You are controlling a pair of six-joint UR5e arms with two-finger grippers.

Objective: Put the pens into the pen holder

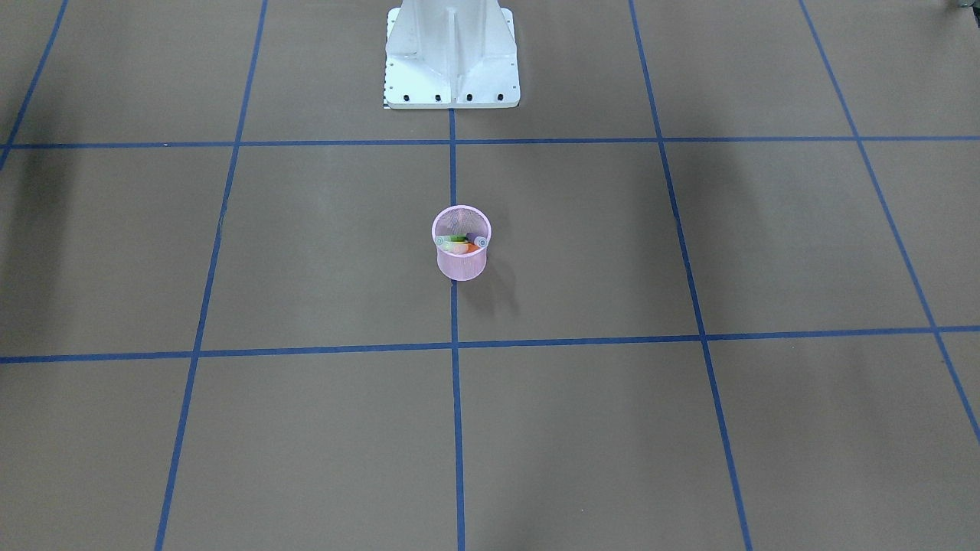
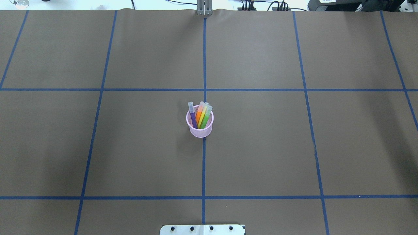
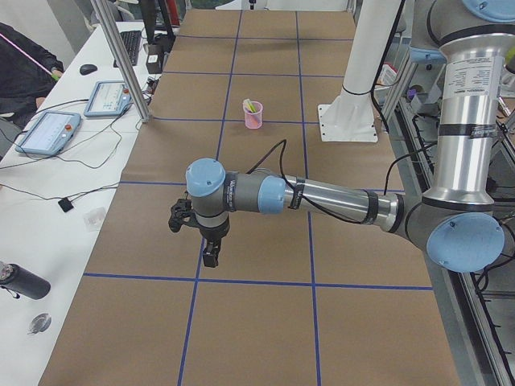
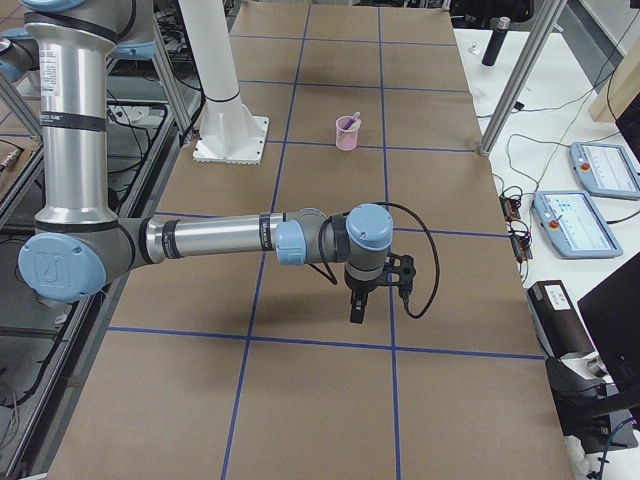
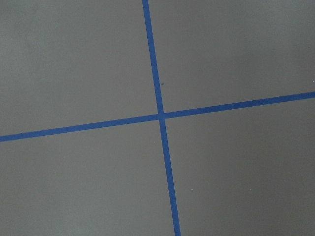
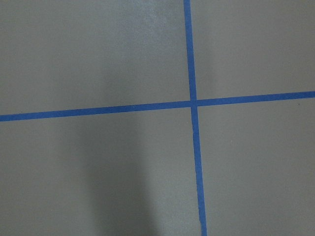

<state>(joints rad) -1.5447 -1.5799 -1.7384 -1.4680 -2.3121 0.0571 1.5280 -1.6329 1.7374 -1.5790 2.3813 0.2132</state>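
Fingers on the left gripper and right gripper showed only in my side cameras, but they were wide apart. Both hung over the table, well apart from the pink pen holder, which held the purple, orange, yellow and green pens.

Pink mesh pen holder upright mid-table; 4 pens inside, caps up.
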